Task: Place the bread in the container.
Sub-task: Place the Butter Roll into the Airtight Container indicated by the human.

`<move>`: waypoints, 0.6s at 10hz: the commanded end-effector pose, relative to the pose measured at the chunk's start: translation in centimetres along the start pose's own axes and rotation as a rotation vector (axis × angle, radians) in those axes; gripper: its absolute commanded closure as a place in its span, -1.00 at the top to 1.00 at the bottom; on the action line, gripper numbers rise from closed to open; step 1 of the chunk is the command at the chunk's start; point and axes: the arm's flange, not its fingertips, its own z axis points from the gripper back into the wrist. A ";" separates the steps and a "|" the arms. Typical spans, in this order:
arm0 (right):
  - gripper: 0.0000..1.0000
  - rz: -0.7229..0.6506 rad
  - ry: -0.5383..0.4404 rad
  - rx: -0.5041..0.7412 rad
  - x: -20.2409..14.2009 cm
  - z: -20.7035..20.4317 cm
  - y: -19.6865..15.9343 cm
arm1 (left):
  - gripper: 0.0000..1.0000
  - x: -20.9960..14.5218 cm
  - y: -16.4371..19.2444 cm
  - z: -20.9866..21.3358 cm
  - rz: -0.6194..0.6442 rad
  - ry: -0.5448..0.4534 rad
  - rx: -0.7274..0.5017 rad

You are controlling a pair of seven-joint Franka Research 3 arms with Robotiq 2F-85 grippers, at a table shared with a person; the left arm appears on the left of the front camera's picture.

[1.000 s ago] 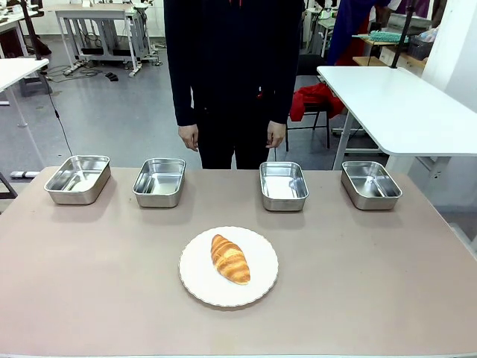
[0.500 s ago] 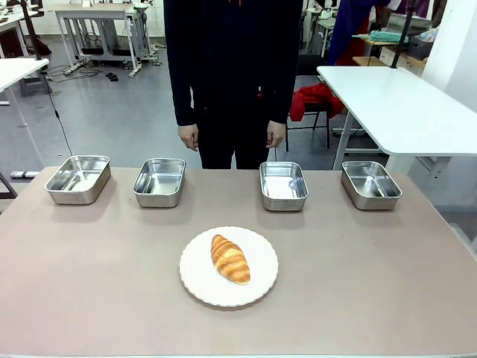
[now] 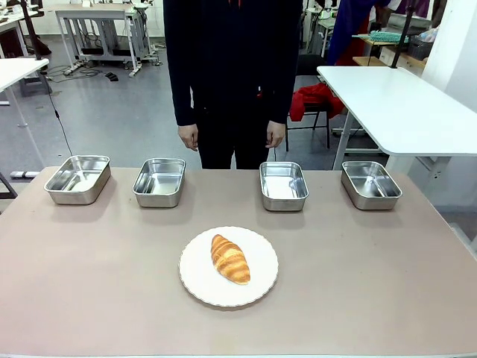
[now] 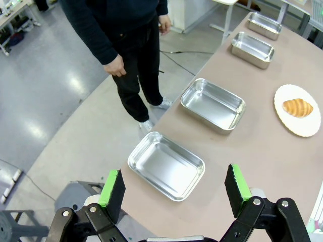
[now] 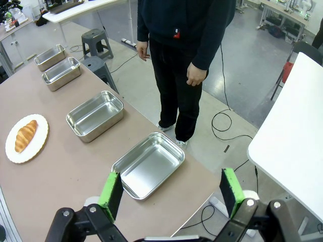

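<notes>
The bread [image 3: 229,259], a golden-brown croissant, lies on a round white plate [image 3: 261,283] at the middle of the table; it also shows as the bread [image 4: 298,107] and the bread [image 5: 25,135] in the wrist views. Several steel containers stand in a row along the far edge, among them the container [image 3: 77,179] at far left and the container [image 3: 283,185] right of centre. My left gripper [image 4: 174,190] hangs open high above the leftmost tray [image 4: 166,165]. My right gripper [image 5: 171,194] hangs open above the rightmost tray [image 5: 148,164]. Nothing sits between either pair of fingers.
A person in dark clothes [image 3: 232,74] stands at the far side, hands down by the hips. A white table [image 3: 402,104] stands at the back right. A grey stool [image 5: 97,44] is beside the table's edge.
</notes>
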 end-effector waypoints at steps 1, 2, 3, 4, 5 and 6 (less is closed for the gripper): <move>1.00 0.004 -0.003 0.001 0.2 0.0 0.1 | 1.00 0.0 0.0 0.0 0.007 -0.016 0.006; 1.00 0.004 -0.003 0.001 0.2 0.0 0.1 | 1.00 0.0 0.0 0.0 0.007 -0.016 0.006; 1.00 0.004 -0.003 0.001 0.2 0.0 0.1 | 1.00 0.0 0.0 0.0 0.007 -0.016 0.006; 1.00 0.004 -0.003 0.001 0.2 0.0 0.1 | 1.00 0.0 0.0 0.0 0.007 -0.016 0.006; 1.00 0.004 -0.003 0.001 0.2 0.0 0.1 | 1.00 0.0 0.0 0.0 0.007 -0.016 0.006; 1.00 0.004 -0.003 0.001 0.2 0.0 0.1 | 1.00 0.0 0.0 0.0 0.007 -0.016 0.006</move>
